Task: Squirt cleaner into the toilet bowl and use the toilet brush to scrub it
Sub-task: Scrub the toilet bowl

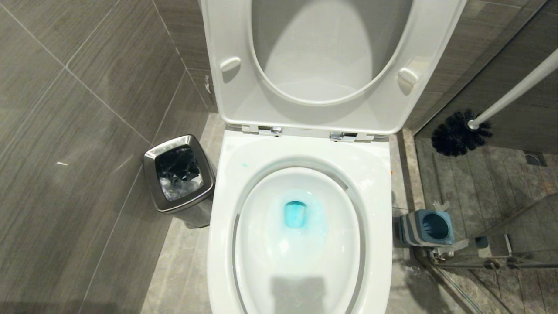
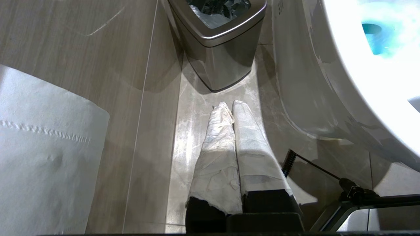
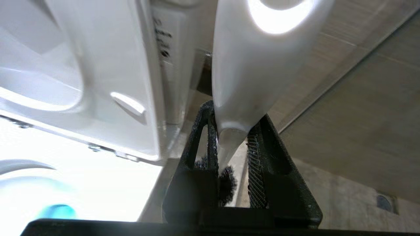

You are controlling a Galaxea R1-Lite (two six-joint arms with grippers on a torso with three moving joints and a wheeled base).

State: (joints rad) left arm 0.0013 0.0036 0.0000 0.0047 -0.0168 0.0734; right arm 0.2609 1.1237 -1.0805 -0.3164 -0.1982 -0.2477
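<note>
Toilet brush (image 1: pixel 462 131) off the floor, to the right of the toilet bowl (image 1: pixel 301 279), black bristle head hanging over grey tile, white handle running up and out of the head view's right edge. Right gripper (image 3: pixel 231 141) pinching that handle between ribbed black pads, handle's flattened wide end sticking out past the fingertips, bristle head showing behind the jaws. Bowl off to one side of that gripper, seat and lid raised upright. Cleaner (image 1: pixel 301 216) pooled turquoise-blue at the bowl's bottom, well apart from the brush head; small blue fleck on the rim too. Blue-grey holder (image 1: pixel 429 226) on the floor beside the bowl, below the brush head, not touching it. Left gripper (image 2: pixel 229 108) with white-wrapped fingers pressed together, holding nothing, pointing at the floor. Steel bin (image 2: pixel 220 42) just beyond its tips, bowl's outer wall alongside. Toilet paper roll (image 2: pixel 42 147) near, on the other side.
</note>
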